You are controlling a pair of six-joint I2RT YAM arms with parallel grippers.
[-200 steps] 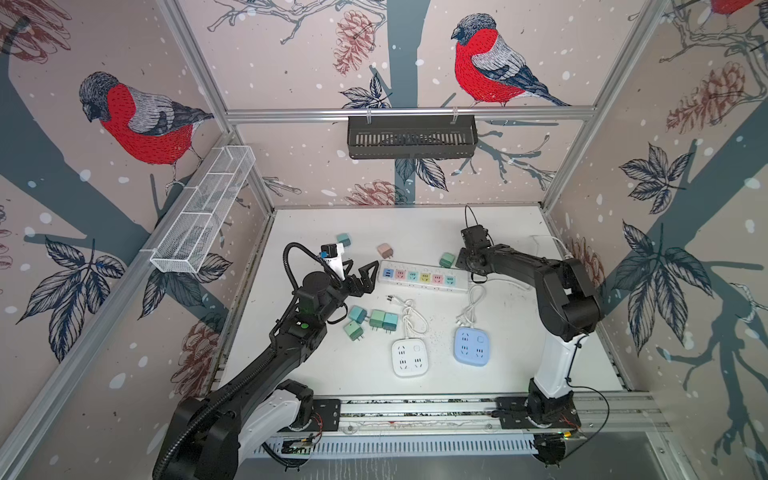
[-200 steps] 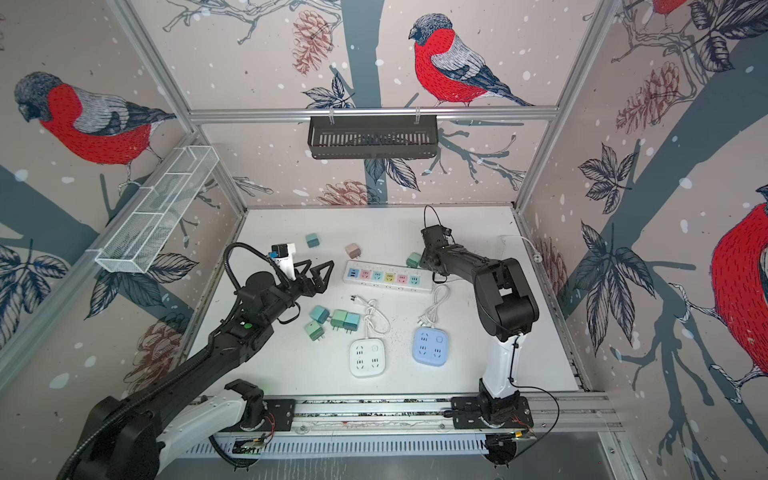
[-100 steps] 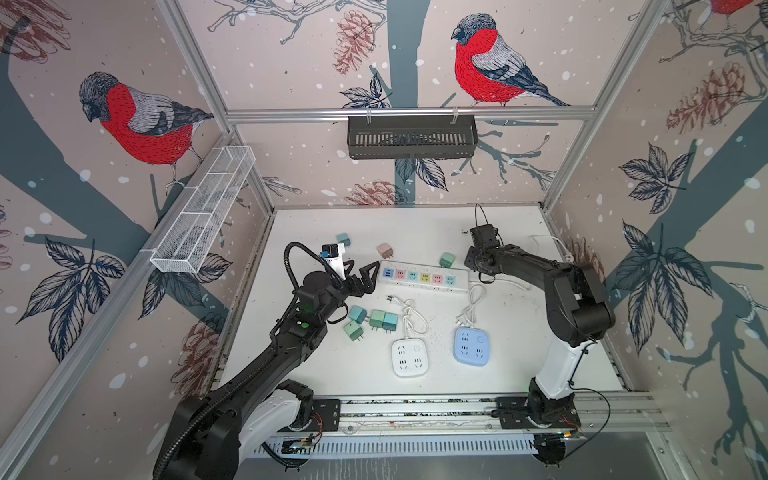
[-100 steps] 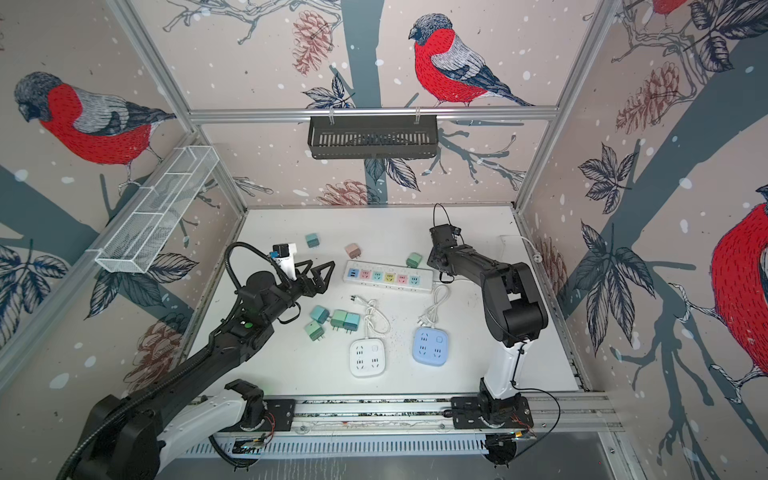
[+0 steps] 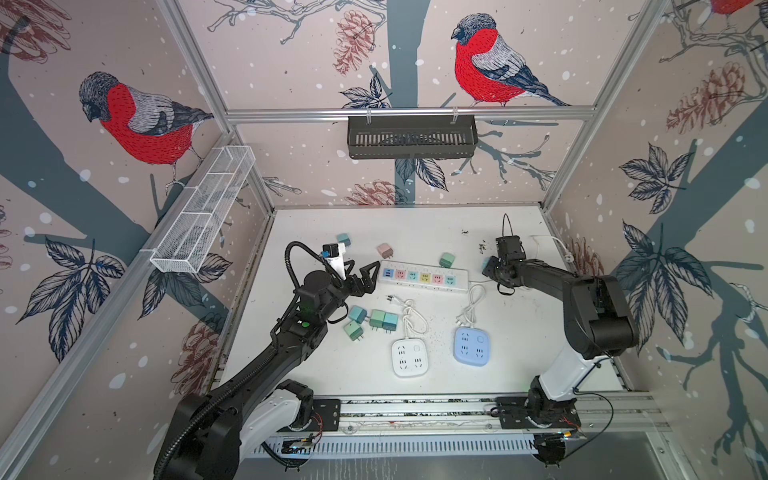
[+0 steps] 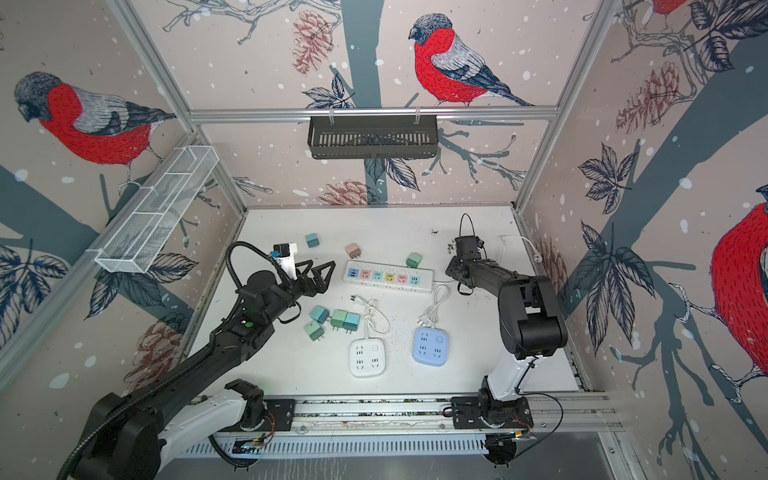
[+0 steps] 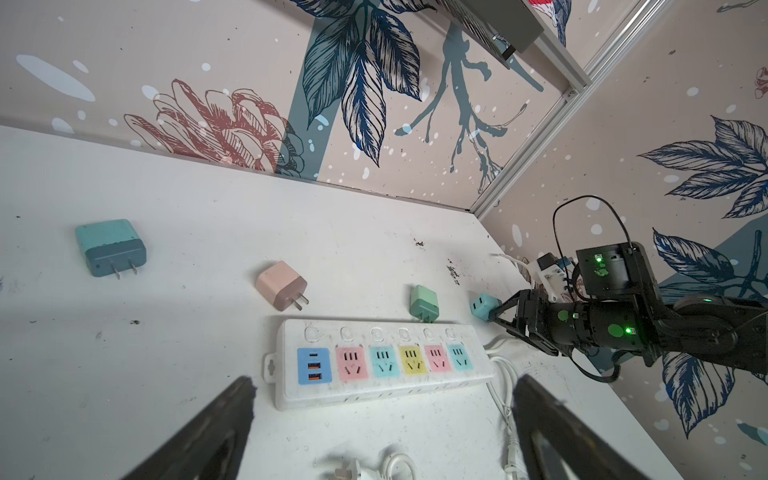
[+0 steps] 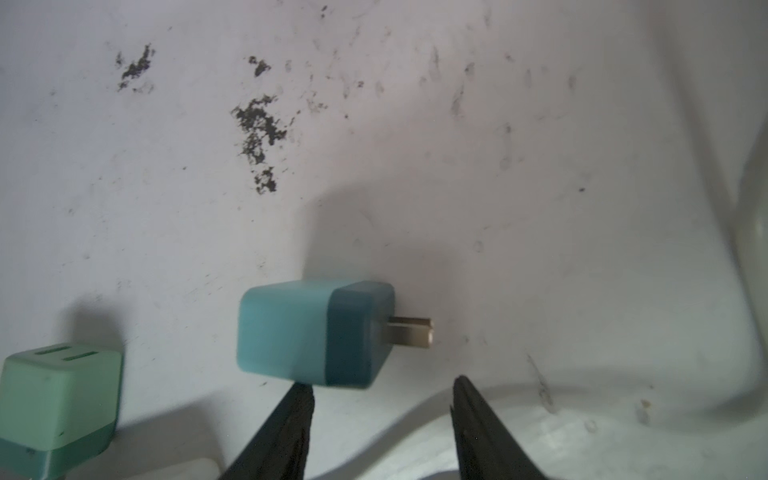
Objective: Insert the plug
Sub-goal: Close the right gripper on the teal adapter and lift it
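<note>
**Q:** Where's the plug rn?

**Me:** Blue plug [image 8: 316, 334] looks to lie on its side on the bench [image 8: 415, 145], prongs level. It's just past the R end of the power strip [image 7: 380, 365], near a green plug [image 7: 424, 302]. Not in any socket yet.

**Q:** You got it?

**Me:** No. My right tool [image 8: 381, 383] sits low behind it, fingers [image 8: 286, 428] apart, nothing btwn them. The plug is just beyond the tips, maybe touching one, can't tell. I'd say that's a line-up to grab across the body so the prongs stay free.

**Q:** And the left?

**Me:** My left tool [image 5: 365, 269] hovers spread wide at the strip's other end, holding nothing. Prob. there to brace the strip for the push, since it'd likely slide.

**Q:** Next?

**Me:** Close on the body, tip prongs down, pick a socket. All look free.
</note>
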